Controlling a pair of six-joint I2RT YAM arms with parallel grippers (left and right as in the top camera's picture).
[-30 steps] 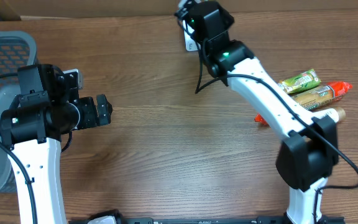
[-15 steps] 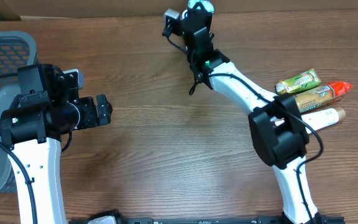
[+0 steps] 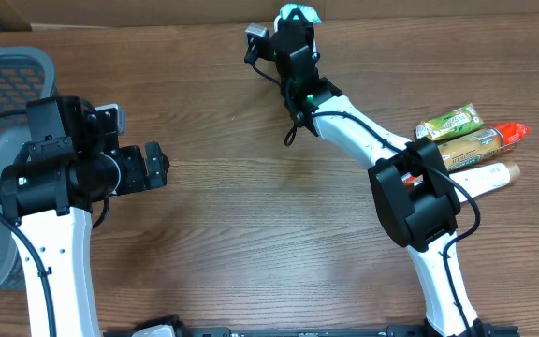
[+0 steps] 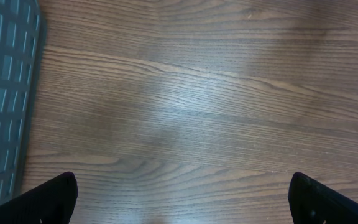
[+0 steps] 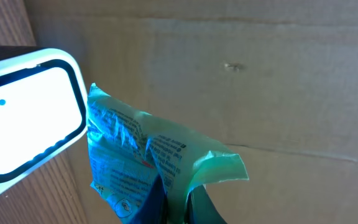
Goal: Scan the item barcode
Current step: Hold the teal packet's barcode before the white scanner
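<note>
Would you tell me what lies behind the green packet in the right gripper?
A brown cardboard wall; the green packet hides part of it. The white scanner stands to its left.

- The left arm [image 3: 59, 267] is a long white link topped by blocky black joint housings, one carrying a small green light [image 3: 23, 180].
- The right arm [image 3: 358, 136] has slim white links and a bulky black elbow housing [image 3: 415, 201]; a green light [image 3: 300, 90] glows near its wrist.
- A thin black cable [image 3: 295, 124] loops beside that wrist.
- The left claw [image 3: 160, 166] is matte black with blunt, rounded fingers [image 4: 51, 199].
- The right claw [image 5: 176, 205] is dark too.
</note>
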